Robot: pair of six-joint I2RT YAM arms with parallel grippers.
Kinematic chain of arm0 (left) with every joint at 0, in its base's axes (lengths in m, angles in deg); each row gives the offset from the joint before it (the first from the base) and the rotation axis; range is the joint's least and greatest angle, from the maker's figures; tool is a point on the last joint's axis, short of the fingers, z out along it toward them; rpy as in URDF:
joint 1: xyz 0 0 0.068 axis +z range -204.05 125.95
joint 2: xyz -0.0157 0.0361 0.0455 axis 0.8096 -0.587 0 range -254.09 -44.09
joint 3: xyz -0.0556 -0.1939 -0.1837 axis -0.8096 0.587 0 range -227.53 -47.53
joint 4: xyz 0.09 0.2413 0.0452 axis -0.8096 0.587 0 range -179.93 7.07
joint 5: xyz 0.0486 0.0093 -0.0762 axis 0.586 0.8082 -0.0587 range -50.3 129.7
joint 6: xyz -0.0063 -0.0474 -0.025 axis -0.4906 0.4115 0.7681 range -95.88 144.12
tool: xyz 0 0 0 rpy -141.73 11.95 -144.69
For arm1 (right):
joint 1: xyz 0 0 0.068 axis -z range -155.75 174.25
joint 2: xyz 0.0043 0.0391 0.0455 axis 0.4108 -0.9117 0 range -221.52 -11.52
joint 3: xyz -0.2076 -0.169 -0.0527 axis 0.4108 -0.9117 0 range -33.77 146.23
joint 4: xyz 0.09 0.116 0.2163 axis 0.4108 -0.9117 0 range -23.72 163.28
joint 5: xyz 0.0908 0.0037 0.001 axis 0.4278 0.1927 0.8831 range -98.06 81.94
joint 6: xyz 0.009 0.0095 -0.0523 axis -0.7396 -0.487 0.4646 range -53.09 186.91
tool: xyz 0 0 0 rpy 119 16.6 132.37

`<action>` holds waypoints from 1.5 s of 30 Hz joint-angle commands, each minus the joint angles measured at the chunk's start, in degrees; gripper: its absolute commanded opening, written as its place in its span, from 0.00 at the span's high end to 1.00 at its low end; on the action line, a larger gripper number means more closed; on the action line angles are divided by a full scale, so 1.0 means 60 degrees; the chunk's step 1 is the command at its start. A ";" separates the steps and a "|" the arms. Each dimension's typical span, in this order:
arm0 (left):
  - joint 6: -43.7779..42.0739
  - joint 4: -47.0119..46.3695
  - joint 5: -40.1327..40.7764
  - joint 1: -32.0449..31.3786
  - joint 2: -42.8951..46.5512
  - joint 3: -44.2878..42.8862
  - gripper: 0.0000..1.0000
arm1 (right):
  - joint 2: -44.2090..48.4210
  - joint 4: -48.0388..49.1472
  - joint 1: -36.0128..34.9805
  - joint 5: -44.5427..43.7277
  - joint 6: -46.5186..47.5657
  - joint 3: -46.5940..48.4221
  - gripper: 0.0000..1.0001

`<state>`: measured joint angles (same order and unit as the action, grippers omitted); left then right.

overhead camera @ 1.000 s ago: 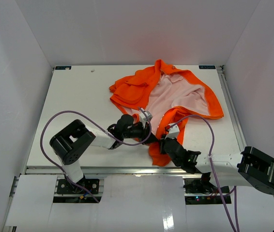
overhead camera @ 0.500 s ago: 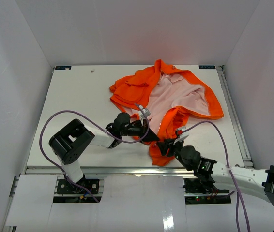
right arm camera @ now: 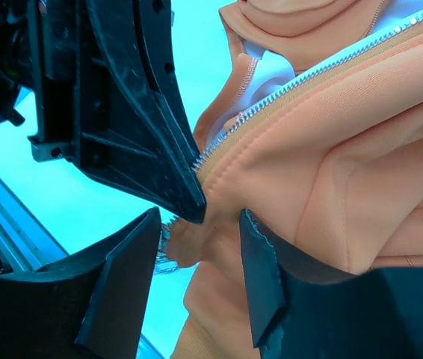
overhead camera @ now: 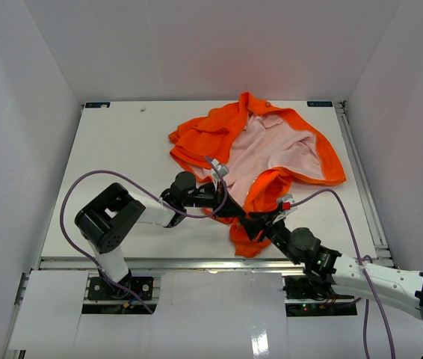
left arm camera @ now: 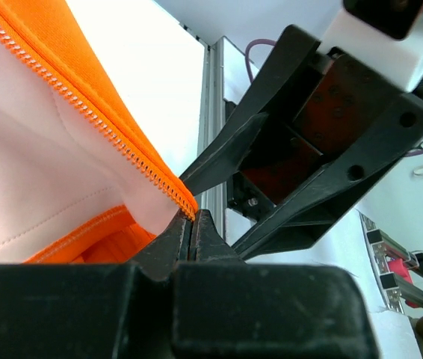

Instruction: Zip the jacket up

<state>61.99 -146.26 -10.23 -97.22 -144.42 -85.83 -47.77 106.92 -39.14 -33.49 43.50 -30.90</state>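
Observation:
The orange jacket (overhead camera: 279,146) lies open on the table, pink lining up, its lower hem bunched toward the near edge. My left gripper (overhead camera: 235,212) is shut on the bottom end of one zipper edge (left arm camera: 84,112), pinching the jacket (left arm camera: 62,172) at its corner. My right gripper (overhead camera: 255,223) is open, its fingers (right arm camera: 122,284) on either side of the bunched lower corner of the jacket (right arm camera: 331,149), right next to the left gripper's fingers (right arm camera: 152,127). The zipper teeth (right arm camera: 271,97) run up and to the right.
The white table (overhead camera: 122,157) has a metal rail along its near edge (overhead camera: 159,262) and its right edge (overhead camera: 361,179). White walls enclose the sides and back. Purple cables (overhead camera: 84,187) loop over both arms.
My right arm has raised its gripper, which is still at the jacket's lower corner beside the left gripper. My left gripper has shifted slightly with the zipper edge.

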 commanded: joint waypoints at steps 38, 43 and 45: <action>-0.1337 0.1924 0.0986 0.0265 0.0972 -0.0135 1.00 | -0.1728 0.0046 -0.0040 0.0628 -0.0566 0.0480 0.73; -0.1449 0.2134 0.1081 0.0254 0.1026 -0.0120 1.00 | -0.1867 0.0086 -0.0043 0.0670 -0.0486 0.0538 0.75; -0.1440 0.2119 0.1066 0.0257 0.0990 -0.0129 1.00 | -0.1970 0.0124 -0.0050 0.0706 -0.0454 0.0592 0.75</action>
<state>55.25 -133.66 -5.98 -95.81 -141.26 -85.81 -58.40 107.96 -39.14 -30.52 40.38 -29.44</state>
